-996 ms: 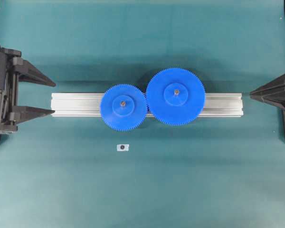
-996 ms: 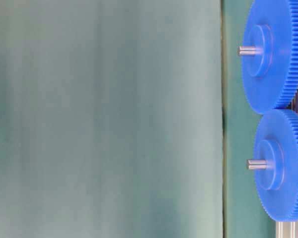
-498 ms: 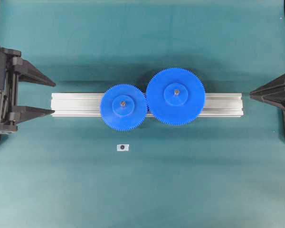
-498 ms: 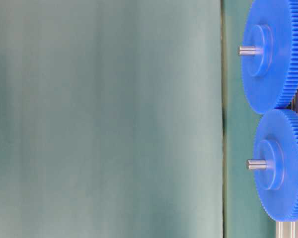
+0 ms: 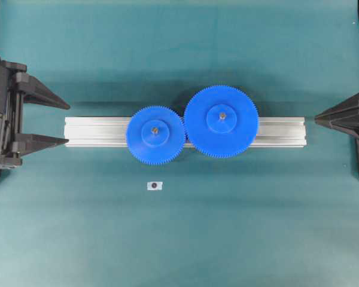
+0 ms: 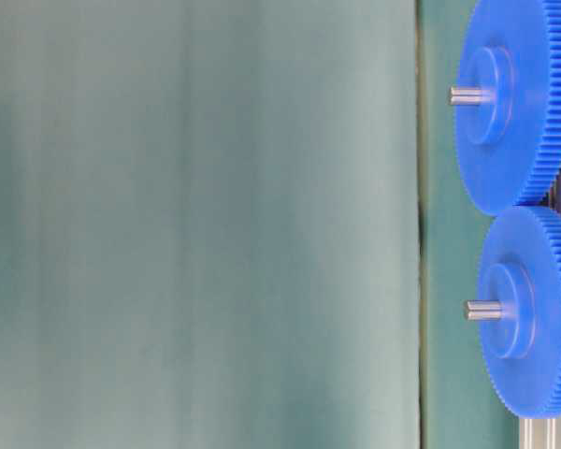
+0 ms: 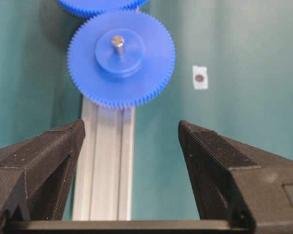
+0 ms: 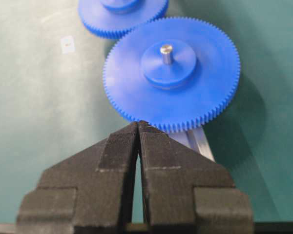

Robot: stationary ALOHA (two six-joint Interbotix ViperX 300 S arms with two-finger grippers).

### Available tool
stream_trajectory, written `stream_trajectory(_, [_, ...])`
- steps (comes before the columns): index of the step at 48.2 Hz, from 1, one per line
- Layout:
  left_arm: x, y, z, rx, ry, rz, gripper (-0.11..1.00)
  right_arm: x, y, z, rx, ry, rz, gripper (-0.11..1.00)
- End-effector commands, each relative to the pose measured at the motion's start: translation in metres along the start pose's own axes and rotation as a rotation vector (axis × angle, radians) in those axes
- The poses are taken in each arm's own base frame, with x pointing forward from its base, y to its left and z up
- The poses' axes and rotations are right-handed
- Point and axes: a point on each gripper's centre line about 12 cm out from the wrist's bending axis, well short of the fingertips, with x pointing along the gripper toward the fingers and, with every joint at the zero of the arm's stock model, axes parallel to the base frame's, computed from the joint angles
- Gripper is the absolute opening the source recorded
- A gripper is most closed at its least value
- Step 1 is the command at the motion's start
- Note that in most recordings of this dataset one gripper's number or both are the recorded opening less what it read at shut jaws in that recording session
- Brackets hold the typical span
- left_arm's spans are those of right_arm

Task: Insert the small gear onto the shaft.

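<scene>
Nothing had moved since the earlier frames: gears, rail and both arms sat exactly as they did a second before.

The small gear (image 5: 155, 135) was already seated on the shaft (image 5: 155, 129), lying flat on the rail (image 5: 96, 131) left of centre, hub up. The pin tip poked out through the hub; in the left wrist view the grey end stood clear above the hub (image 7: 118, 41). In the table-level view, which showed the scene turned sideways, the small gear (image 6: 542, 318) was the lower disc with its pin (image 6: 482, 311) sticking out to the left.

Its teeth met those of the big gear (image 5: 221, 121) just to its right, also on the rail and on its own pin. The big gear overhung the rail on both near and far sides. In the right wrist view the big gear (image 8: 172, 73) filled the middle and the small gear (image 8: 122, 17) showed partly at the top edge.

A white tag (image 5: 154, 185) with a dark dot lay on the green mat (image 5: 179, 239) near side of the small gear, well apart from the rail.

Left gripper (image 5: 68, 124) was at the left end of the rail, fingers spread wide, nothing between them; the wrist view showed the rail end running between the two pads (image 7: 53, 146), not touching. Right gripper (image 5: 316, 119) sat just beyond the right end of the rail, fingers pressed together, empty; the wrist view showed the tips (image 8: 138, 125) closed to a thin slit, pointing at the big gear's near rim.
</scene>
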Motion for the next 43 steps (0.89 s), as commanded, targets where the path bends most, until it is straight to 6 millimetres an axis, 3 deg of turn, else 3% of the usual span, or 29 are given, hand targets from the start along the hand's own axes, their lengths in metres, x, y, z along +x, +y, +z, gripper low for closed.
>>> stream_trajectory(1, [-0.0006,-0.0003,0.0048,0.006,-0.015,-0.001,0.76,0.0,0.0005,0.0043,0.001,-0.01,-0.001,0.08])
stream_trajectory(43, [0.0018,-0.0007,-0.0018,0.004,0.001,-0.002,0.76,0.0,0.0008,0.0046,0.001,-0.012,0.001,0.08])
